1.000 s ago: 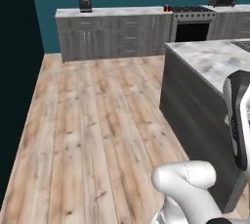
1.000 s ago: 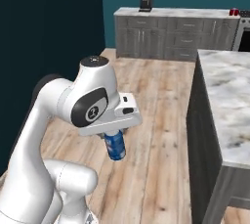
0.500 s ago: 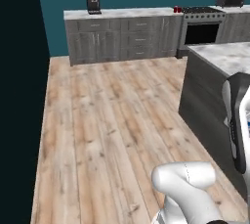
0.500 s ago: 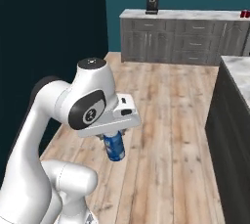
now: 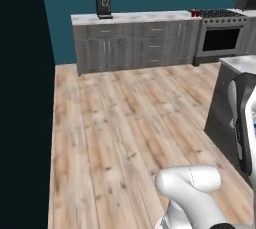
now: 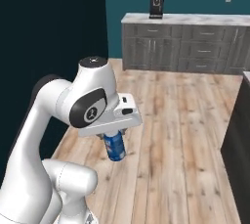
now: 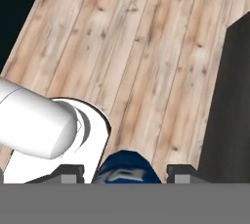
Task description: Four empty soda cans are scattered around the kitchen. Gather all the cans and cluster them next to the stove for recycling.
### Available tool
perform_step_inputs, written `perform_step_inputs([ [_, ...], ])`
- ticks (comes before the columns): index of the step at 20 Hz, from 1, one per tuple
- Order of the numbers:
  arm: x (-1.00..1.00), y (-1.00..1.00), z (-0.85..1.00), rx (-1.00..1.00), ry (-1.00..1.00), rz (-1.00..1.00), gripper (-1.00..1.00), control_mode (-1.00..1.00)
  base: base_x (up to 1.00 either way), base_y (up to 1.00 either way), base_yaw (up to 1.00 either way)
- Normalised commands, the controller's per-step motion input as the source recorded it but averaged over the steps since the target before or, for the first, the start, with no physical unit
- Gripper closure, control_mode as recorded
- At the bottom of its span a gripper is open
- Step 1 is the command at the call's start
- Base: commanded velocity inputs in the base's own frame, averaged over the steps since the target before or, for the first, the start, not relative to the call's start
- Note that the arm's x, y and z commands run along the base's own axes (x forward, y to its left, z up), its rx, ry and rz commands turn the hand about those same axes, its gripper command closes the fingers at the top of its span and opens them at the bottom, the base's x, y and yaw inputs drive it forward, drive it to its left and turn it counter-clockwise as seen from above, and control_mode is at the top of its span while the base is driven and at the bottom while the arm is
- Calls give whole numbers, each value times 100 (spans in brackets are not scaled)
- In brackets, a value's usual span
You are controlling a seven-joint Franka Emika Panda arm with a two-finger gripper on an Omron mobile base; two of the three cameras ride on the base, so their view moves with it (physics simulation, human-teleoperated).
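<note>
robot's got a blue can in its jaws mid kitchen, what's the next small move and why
Probably carry on driving toward the stove with the grip unchanged. The blue can hangs in the gripper above open wood floor, and the stove sits far off at the back wall, with two red cans on the counter beside it. Nothing blocks the floor ahead.

The can [image 6: 115, 145] is blue with white marks. The floor [image 5: 125, 123] is pale wood planks, the cabinets [image 5: 132, 45] grey under a marbled counter [image 5: 135, 18], the wall [image 5: 65, 18] teal.
</note>
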Motion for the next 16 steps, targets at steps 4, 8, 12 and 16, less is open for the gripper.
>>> perform_step_inputs([
  [4,0,0,0,0,0,0,100,100,100,35,-4],
  [8,0,0,0,0,0,0,100,100,100,11,-2],
  [12,0,0,0,0,0,0,100,100,100,24,-2],
  [16,0,0,0,0,0,0,100,100,100,22,-1],
])
